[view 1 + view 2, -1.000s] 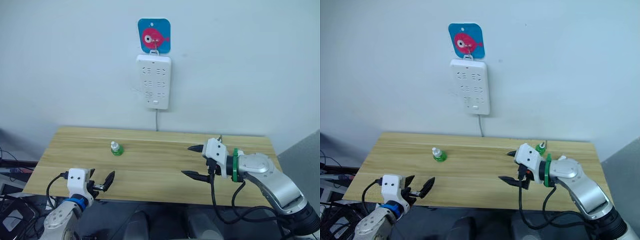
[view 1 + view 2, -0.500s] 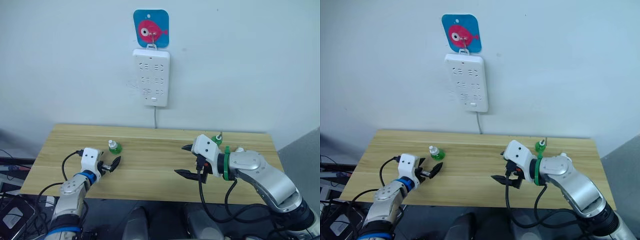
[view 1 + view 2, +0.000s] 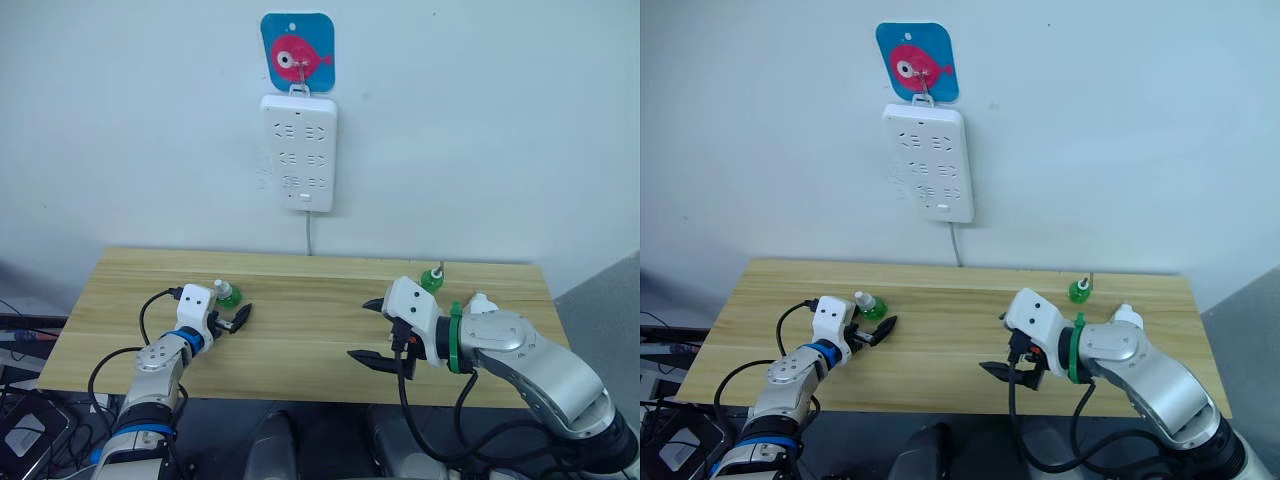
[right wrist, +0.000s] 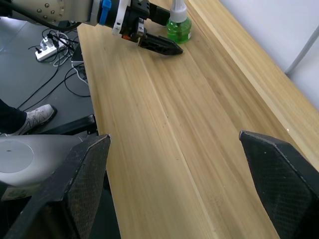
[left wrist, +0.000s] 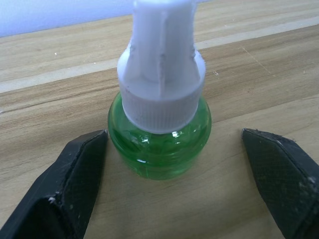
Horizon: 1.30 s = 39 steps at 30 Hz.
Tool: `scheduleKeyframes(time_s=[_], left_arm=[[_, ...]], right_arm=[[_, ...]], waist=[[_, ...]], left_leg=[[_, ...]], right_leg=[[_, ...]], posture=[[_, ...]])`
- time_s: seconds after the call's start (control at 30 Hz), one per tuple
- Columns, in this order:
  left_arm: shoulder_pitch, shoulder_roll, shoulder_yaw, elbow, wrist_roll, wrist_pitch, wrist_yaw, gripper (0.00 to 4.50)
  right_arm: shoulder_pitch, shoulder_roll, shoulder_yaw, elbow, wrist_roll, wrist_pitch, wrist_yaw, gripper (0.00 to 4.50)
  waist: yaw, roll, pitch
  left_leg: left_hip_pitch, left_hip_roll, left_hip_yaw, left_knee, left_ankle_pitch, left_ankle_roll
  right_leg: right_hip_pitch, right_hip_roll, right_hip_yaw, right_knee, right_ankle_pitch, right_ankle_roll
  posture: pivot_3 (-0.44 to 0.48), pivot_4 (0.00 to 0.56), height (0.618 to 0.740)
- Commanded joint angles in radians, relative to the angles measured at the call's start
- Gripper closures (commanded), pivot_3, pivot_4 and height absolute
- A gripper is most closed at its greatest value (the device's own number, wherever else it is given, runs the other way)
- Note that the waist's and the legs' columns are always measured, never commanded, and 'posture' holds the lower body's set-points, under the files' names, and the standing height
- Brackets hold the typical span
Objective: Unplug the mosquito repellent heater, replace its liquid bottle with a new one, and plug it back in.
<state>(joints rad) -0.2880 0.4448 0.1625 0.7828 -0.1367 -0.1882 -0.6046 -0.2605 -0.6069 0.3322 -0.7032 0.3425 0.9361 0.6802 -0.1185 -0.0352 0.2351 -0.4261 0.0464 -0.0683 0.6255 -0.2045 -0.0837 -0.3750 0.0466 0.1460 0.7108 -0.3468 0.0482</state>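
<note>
While the left gripper (image 5: 174,184) stands at the new bottle (image 5: 160,127), its fingers (image 5: 65,191) are spread to either side of the green body; one pad is at or just short of the glass, the other stands apart. Nothing is pinched yet. The bottle stands upright on the table (image 3: 300,330), towards its left rear part, white cap up.

The right gripper (image 3: 378,330) hangs over the middle of the table with its fingers wide and nothing between them. Behind the right arm, near the table's far right edge, a second small green bottle (image 3: 1079,290) stands upright, with a white rounded piece (image 3: 1124,315) just beside the arm. I take that piece to be the heater, though I cannot confirm it. The power strip (image 3: 298,152) on the wall carries no plug-in unit that I can see.

Risks, in my judgement:
- The bottle is round. With the fingers off-centre, the near pad would meet it first on closing and push it sideways or tip it.
- A grip set on the cap's taper could let the bottle slide out.
- The right forearm lies close to the second bottle and the white piece; a careless sweep could knock either over.
</note>
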Motion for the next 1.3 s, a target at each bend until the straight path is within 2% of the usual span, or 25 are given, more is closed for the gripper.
scheduleKeyframes(time_s=[0.03,0.23,0.27,0.53,0.77,0.93,1.03,1.17,1.3], left_arm=[[-0.006,0.0,-0.005,0.006,0.012,-0.034,0.009,0.41],[-0.026,-0.008,-0.011,0.035,0.038,-0.07,0.052,2.2],[-0.026,-0.009,-0.012,0.038,0.041,-0.076,0.055,2.29],[0.028,0.002,-0.035,-0.037,0.044,-0.114,0.006,2.29],[0.143,0.043,-0.162,-0.43,0.041,-0.063,-0.161,2.29],[0.15,0.096,-0.252,-0.771,-0.105,0.21,-0.355,2.29],[0.079,0.15,-0.29,-0.899,-0.181,0.372,-0.45,2.29],[-0.01,0.179,-0.31,-0.941,-0.211,0.472,-0.495,2.29],[-0.058,0.193,-0.326,-0.938,-0.206,0.501,-0.534,2.29]], right_arm=[[0.005,-0.006,-0.02,-0.051,0.023,-0.001,-0.004,0.14],[0.018,-0.022,-0.02,-0.062,0.035,0.005,-0.003,0.14],[0.022,-0.026,-0.02,-0.065,0.038,0.005,-0.002,0.14],[0.027,-0.048,-0.012,-0.064,0.05,-0.013,0.006,0.14],[-0.015,-0.064,-0.015,-0.025,0.046,-0.091,0.064,0.14],[-0.112,-0.008,-0.044,0.038,0.104,-0.076,0.089,0.14],[-0.191,0.049,-0.048,0.071,0.147,-0.041,0.088,0.14],[-0.26,0.095,-0.045,0.112,0.177,-0.005,0.082,0.14],[-0.3,0.134,-0.029,0.156,0.173,-0.004,0.075,0.14]], waist=[[-0.002,0.0,0.0],[-0.003,0.0,0.002],[-0.003,0.0,0.003],[-0.017,0.0,0.007],[-0.018,0.0,0.014],[-0.02,0.0,0.013],[-0.023,0.0,0.013],[-0.024,0.0,0.013],[-0.027,0.0,0.012]], left_leg=[[0.0,0.0,0.0,0.0,0.0,0.0],[-0.001,0.0,-0.001,0.0,0.0,0.0],[-0.001,0.0,-0.001,0.0,0.0,0.0],[-0.001,0.0,-0.001,0.0,0.0,0.0],[-0.002,0.0,-0.001,0.0,0.0,0.0],[-0.002,0.0,-0.001,0.0,0.0,0.0],[-0.003,0.0,-0.002,0.0,0.0,0.0],[-0.005,0.0,-0.004,0.001,0.0,0.0],[-0.007,-0.001,-0.005,0.002,0.0,0.0]], right_leg=[[0.0,0.0,0.0,0.0,0.0,0.0],[0.0,0.0,0.0,0.0,0.0,0.0],[0.0,0.0,0.0,-0.001,0.0,0.0],[0.0,0.0,-0.001,-0.001,0.0,0.0],[-0.001,-0.001,-0.001,-0.001,0.0,0.0],[-0.001,-0.001,-0.001,-0.001,0.0,0.0],[-0.001,0.0,-0.002,-0.001,0.0,0.0],[-0.003,0.0,-0.005,0.0,0.0,0.0],[-0.004,0.0,-0.005,0.001,0.002,-0.004]], posture=[[-0.166,0.246,0.74],[-0.169,0.249,0.74],[-0.169,0.249,0.74],[-0.176,0.243,0.74],[-0.161,0.228,0.74],[-0.167,0.199,0.74],[-0.169,0.182,0.74],[-0.173,0.165,0.74],[-0.18,0.15,0.74]])
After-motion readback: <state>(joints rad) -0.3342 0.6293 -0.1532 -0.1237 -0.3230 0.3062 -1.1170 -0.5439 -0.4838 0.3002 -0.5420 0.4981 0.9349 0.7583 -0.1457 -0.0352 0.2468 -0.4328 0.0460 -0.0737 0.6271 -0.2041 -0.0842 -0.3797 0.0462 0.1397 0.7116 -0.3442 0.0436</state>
